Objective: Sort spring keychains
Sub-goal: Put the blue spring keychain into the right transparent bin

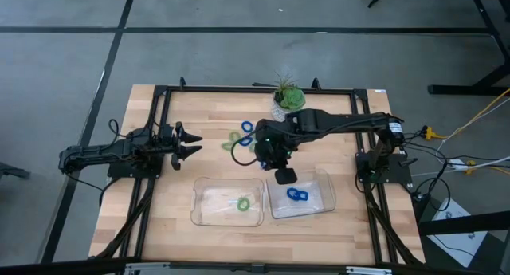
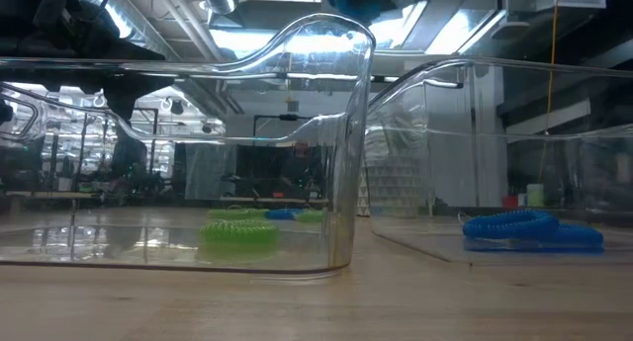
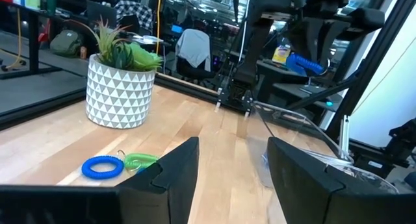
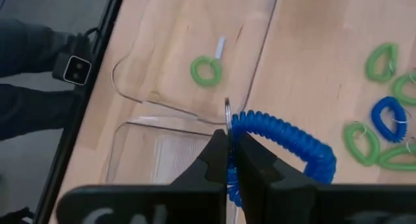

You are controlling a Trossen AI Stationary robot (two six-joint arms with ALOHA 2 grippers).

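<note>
One blue spring keychain (image 4: 286, 146) is clamped by its ring end in the right gripper (image 4: 229, 160) over the right tray (image 1: 323, 197) near the table's front edge (light, springy, dangles, so grip stays at the ring); left gripper (image 1: 191, 143) waits, fingers apart.

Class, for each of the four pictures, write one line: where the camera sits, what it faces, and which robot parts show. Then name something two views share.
High view: above the table, looking down; both arms show, the left gripper open, the right gripper over the right tray.
Low view: at tabletop height, facing through the left tray; both grippers partly visible.
Left wrist view: faces the potted plant; own fingers show.
Right wrist view: looks down; own fingers pinch a blue keychain.
Shared: the green keychain in the left tray, also in the high view.
</note>
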